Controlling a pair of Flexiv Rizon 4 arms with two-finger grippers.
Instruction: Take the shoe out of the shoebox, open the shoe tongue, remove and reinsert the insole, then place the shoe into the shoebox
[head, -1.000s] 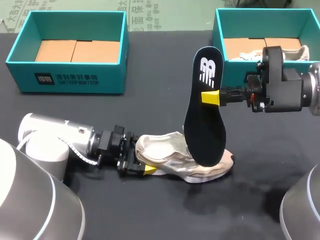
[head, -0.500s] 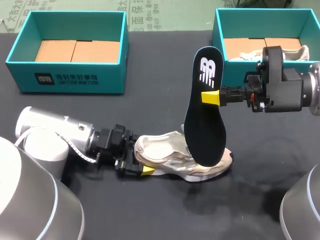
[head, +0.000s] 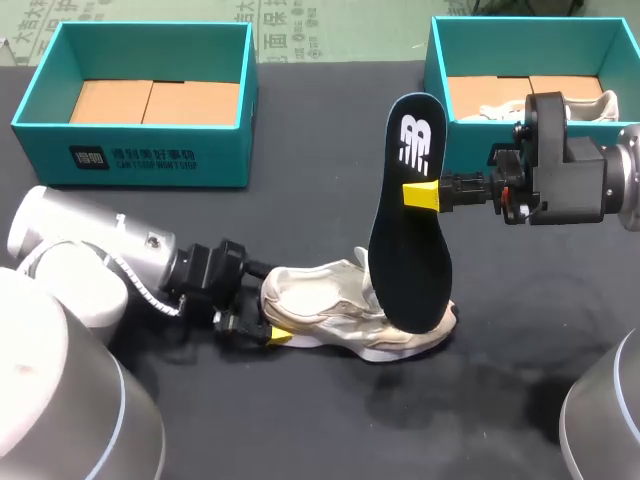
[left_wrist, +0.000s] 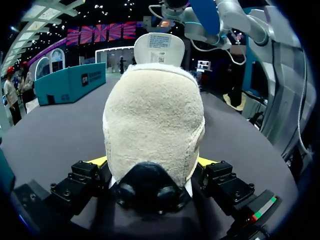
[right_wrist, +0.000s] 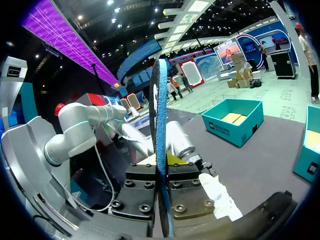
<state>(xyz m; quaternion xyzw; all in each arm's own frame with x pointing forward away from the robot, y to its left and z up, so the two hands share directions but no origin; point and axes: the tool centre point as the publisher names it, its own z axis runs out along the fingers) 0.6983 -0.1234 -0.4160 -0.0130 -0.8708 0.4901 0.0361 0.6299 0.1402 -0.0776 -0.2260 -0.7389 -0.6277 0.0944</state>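
The right claw (head: 425, 195) is pinched tight on the black insole (head: 410, 250) and holds it up on end, with its low end hanging well above the sneaker (head: 340, 305). The left claw (left_wrist: 152, 172) is squeezed on the sneaker's heel from both sides. The sneaker lies on the dark table (head: 150, 220), well apart from the teal shoebox (head: 530, 35) behind the right claw. I think the insole is out (that part looks done), so now it goes back in. The right claw must tip it toe-first into the sneaker's opening while the left claw holds the sneaker steady.
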